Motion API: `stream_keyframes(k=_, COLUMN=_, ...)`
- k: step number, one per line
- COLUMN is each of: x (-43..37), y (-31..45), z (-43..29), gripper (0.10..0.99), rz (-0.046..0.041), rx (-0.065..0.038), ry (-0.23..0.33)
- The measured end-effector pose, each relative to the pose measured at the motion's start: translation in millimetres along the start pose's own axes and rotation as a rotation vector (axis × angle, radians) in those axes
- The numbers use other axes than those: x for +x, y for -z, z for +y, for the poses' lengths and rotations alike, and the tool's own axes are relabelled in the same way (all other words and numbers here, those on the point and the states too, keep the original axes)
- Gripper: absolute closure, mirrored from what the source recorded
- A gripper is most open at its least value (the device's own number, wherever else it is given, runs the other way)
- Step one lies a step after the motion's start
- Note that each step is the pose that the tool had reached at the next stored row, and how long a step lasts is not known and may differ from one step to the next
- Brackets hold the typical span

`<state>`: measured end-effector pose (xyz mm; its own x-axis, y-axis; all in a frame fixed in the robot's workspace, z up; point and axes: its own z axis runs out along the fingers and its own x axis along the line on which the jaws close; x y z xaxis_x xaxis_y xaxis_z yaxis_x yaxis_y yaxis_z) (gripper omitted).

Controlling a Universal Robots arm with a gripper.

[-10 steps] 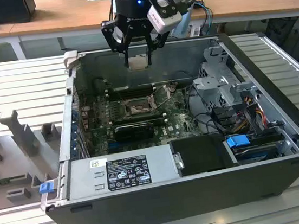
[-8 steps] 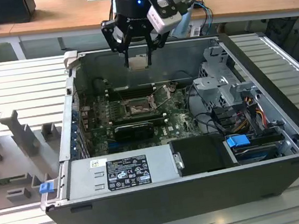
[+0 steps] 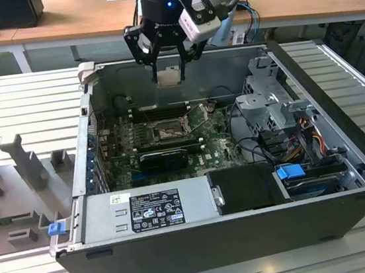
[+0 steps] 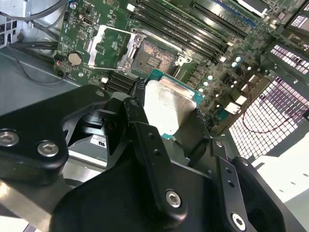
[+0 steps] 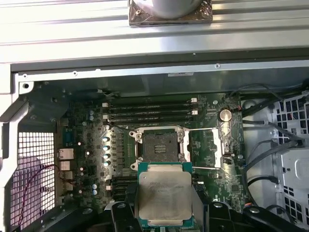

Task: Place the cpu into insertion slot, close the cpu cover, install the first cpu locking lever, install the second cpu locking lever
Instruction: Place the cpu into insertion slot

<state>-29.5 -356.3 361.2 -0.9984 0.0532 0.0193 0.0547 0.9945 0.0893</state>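
My gripper [image 3: 168, 71] hangs above the open computer case, shut on the cpu [image 3: 170, 77], a flat square chip with a pale metal face. In both wrist views the black fingers [image 5: 126, 205] clamp two opposite edges of the cpu [image 5: 165, 193] [image 4: 169, 108]. The insertion slot [image 5: 157, 145] [image 4: 153, 59] [image 3: 167, 133] lies bare on the green motherboard below the chip, with clear air between them. The cpu cover [image 5: 212, 147] [image 4: 108, 46], a silvery frame, is flipped open to one side of the slot. Thin wire levers [image 5: 145, 128] stand raised by the socket.
Long black memory slots [image 5: 149, 110] run beside the socket, and a black card [image 3: 164, 157] sits on its near side. A power supply [image 3: 151, 210] fills the case front. The drive cage [image 3: 272, 109] and cables [image 3: 302, 135] crowd the exterior view's right. A grey moulded tray [image 3: 16, 190] lies outside.
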Motion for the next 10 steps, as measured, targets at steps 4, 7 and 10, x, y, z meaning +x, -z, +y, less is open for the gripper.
stream_keyframes(k=4, x=0.0, y=-0.3, z=0.0, gripper=0.557, rz=-0.0003, rx=0.0, ry=-0.003)
stream_keyframes(k=7, x=0.0, y=-0.3, z=0.0, gripper=0.557, rz=-0.0016, rx=0.0, ry=-0.018)
stream_keyframes(k=10, x=0.0, y=-0.3, z=0.0, gripper=0.557, rz=-0.003, rx=-0.001, ry=-0.034)
